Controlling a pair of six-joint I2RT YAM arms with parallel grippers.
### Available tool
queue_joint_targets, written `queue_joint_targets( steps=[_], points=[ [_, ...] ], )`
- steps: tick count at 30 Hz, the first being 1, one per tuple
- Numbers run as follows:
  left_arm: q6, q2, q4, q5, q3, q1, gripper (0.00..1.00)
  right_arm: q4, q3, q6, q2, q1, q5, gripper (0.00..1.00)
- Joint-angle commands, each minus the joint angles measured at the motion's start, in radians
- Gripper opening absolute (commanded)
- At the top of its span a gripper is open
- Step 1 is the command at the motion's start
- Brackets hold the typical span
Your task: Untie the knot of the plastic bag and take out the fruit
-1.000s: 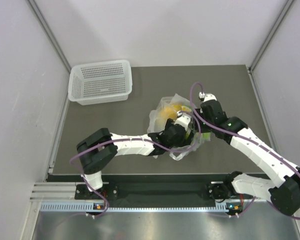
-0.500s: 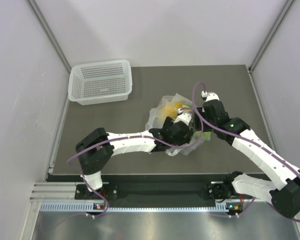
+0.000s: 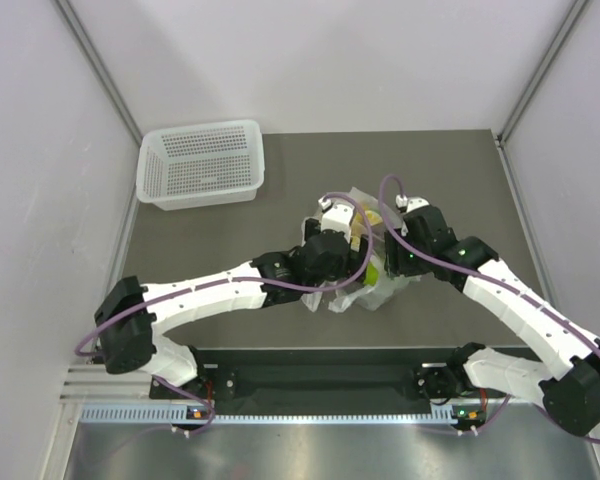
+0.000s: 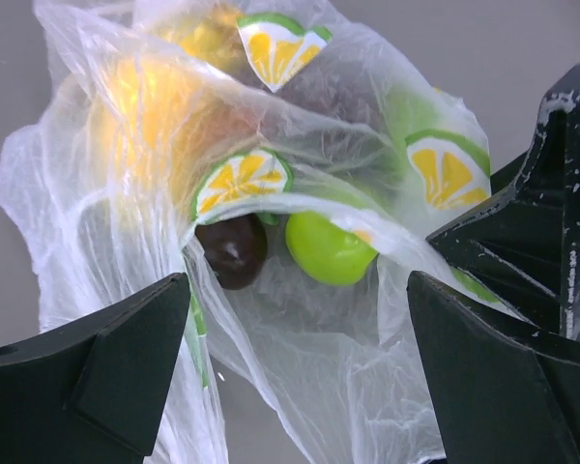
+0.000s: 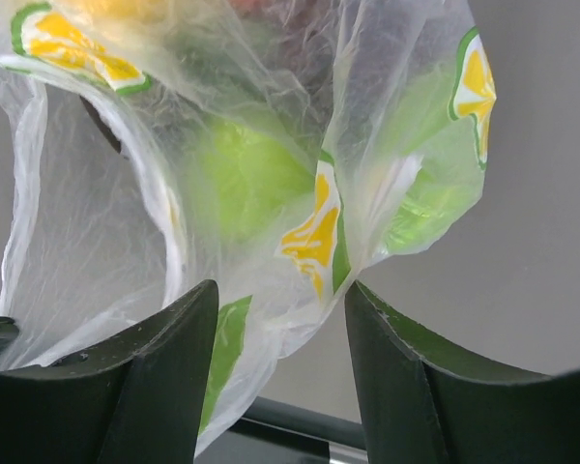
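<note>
The plastic bag (image 3: 365, 295) is found crumpled on the bench (image 3: 460, 170) near its ctr, w/ an arm on either side. The left hand (image 3: 352, 245) is positioned over the bag's left part. Its fingers (image 4: 87, 377) are spread wide, and film bulges btwn them but nothing is clamped. The right hand (image 3: 390, 265) is set at the bag's right side. Its fingers (image 5: 135, 377) are parted a moderate way, and a fold of film hangs in the gap unpinched. The fruit is seen through the film: a small green one (image 4: 329, 246) just beside a dark grape (image 4: 230, 249), a blurred yellow mass (image 4: 145, 106), and a green apple (image 5: 246, 174). The knot can't be told apart from the crumpled film. A white basket (image 3: 202, 165) is seen at the bench's far-left corner, well apart.
</note>
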Motion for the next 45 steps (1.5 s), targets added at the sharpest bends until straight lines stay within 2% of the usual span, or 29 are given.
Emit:
queue_joint_targets(
  steps=[1,5,13,21,32,35,36,39,40,42,43,44,45],
  points=[
    [0.018,0.026,0.048,0.049,-0.017,0.004,0.99,-0.021,0.031,-0.01,0.005,0.001,-0.014,0.56],
    [0.031,0.068,0.125,0.135,-0.017,0.002,0.99,-0.02,0.03,-0.001,0.009,-0.001,-0.006,0.55],
    [0.063,0.23,0.221,0.203,0.001,0.002,0.98,-0.029,-0.002,0.02,0.001,-0.005,0.043,0.53],
    [0.061,0.345,0.358,0.156,0.025,0.004,0.99,-0.038,-0.034,0.027,-0.039,-0.007,0.044,0.53],
    [0.092,0.476,0.392,0.141,0.095,0.002,0.97,-0.02,-0.062,0.017,-0.054,-0.01,0.023,0.53],
    [0.109,0.49,0.396,0.156,0.097,0.002,0.83,-0.017,-0.061,0.017,-0.062,-0.011,0.021,0.53],
    [0.113,0.488,0.396,0.16,0.094,0.002,0.68,-0.015,-0.062,0.016,-0.062,-0.011,0.021,0.53],
    [0.118,0.471,0.395,0.175,0.078,0.004,0.49,-0.014,-0.059,0.016,-0.07,-0.014,0.02,0.53],
    [0.119,0.464,0.396,0.179,0.068,0.004,0.36,-0.014,-0.061,0.016,-0.071,-0.013,0.018,0.52],
    [0.123,0.427,0.389,0.195,0.055,0.002,0.24,-0.008,-0.061,0.017,-0.074,-0.018,0.015,0.52],
    [0.124,0.41,0.378,0.202,0.049,0.002,0.08,-0.006,-0.062,0.019,-0.074,-0.016,0.015,0.52],
    [0.123,0.373,0.361,0.209,0.046,0.001,0.02,-0.004,-0.062,0.017,-0.074,-0.016,0.015,0.51],
    [0.115,0.352,0.312,0.227,0.047,0.001,0.0,-0.001,-0.062,0.017,-0.073,-0.015,0.015,0.5]
  ],
)
